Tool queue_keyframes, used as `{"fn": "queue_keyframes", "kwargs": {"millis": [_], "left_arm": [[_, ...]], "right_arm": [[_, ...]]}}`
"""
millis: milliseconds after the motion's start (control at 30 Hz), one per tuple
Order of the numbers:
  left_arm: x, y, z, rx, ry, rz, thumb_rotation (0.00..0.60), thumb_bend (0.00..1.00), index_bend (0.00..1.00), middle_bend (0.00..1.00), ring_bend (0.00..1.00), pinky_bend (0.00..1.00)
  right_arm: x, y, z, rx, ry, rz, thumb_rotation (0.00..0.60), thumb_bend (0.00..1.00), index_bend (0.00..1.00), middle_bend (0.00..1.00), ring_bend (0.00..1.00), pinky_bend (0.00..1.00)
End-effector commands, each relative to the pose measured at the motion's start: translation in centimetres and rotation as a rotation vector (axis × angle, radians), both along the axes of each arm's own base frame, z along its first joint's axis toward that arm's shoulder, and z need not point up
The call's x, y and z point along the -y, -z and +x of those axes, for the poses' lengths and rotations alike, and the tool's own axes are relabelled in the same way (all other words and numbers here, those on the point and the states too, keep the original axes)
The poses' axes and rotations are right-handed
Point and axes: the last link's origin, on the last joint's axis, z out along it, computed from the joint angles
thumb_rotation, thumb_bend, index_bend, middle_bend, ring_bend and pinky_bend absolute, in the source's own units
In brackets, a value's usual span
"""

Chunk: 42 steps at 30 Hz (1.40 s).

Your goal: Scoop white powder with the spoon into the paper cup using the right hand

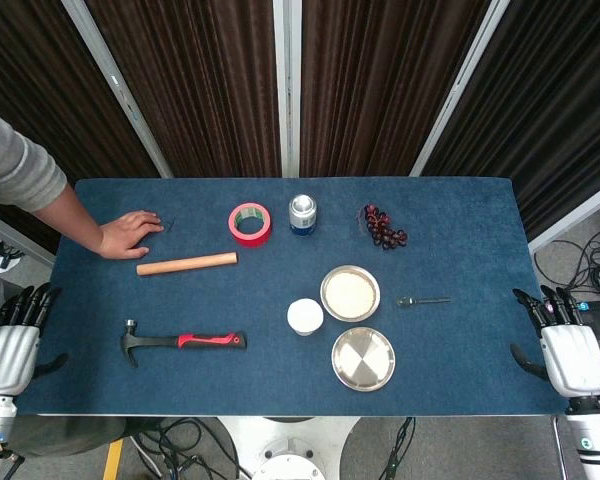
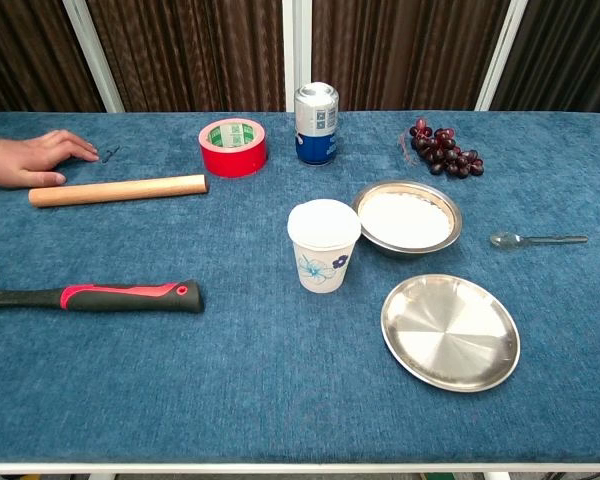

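Spoon (image 2: pixel 536 240) lies untouched right of powder bowl (image 2: pixel 408 217), cup (image 2: pixel 323 244) just left, so transfer looks short. Right hand (image 1: pixel 570 350) idle off table's edge, fingers apart, empty; left hand (image 1: pixel 10 340) likewise.

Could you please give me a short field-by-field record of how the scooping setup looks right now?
spoon: lying on the cloth, right of the bowl, untouched
bowl of white powder: behind-right of the paper cup
paper cup: upright, beside the bowl
empty steel plate: nearest the front edge
right hand: open, at the table's right edge
left hand: open, at the left edge
person's hand: resting on the far left of the table
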Motion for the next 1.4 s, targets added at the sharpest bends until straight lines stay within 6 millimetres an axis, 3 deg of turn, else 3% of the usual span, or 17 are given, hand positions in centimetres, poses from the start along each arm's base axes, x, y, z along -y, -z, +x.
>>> {"fn": "queue_keyframes", "kwargs": {"millis": [33,300,433,600,867,1167,1400], "left_arm": [[0.1,0.0,-0.1,0.001,-0.004,0.004,0.6,0.02,0.13,0.18,0.04,0.13],[0.4,0.1,-0.4,0.009,-0.022,0.009,0.6,0.02,0.13,0.18,0.04,0.13],[0.6,0.1,-0.6,0.014,-0.023,0.017,0.6,0.02,0.13,0.18,0.04,0.13],[0.6,0.0,-0.7,0.019,-0.021,0.022,0.6,0.02,0.13,0.18,0.04,0.13],[0.7,-0.1,-0.8,0.02,-0.039,0.021,0.6,0.02,0.13,0.18,0.04,0.13],[0.5,0.1,-0.9,0.016,-0.04,0.013,0.6,0.02,0.13,0.18,0.04,0.13],[0.4,0.1,-1.0,0.02,-0.043,0.016,0.6,0.02,0.13,0.18,0.04,0.13]], "right_arm": [[0.0,0.1,0.1,0.001,-0.002,0.007,0.6,0.17,0.11,0.25,0.06,0.05],[0.6,0.5,0.7,-0.006,-0.031,0.044,0.6,0.17,0.11,0.26,0.07,0.08],[2.1,1.3,1.3,-0.033,-0.055,0.103,0.6,0.17,0.13,0.27,0.07,0.09],[6.2,3.5,2.2,-0.081,-0.088,0.182,0.6,0.17,0.33,0.31,0.07,0.09],[11.9,8.7,1.8,-0.199,-0.076,0.305,0.6,0.18,0.35,0.36,0.07,0.1],[14.4,12.8,0.4,-0.235,-0.043,0.319,0.6,0.18,0.39,0.42,0.1,0.12],[15.1,14.6,-0.6,-0.23,-0.025,0.315,0.6,0.18,0.44,0.43,0.14,0.13]]}}
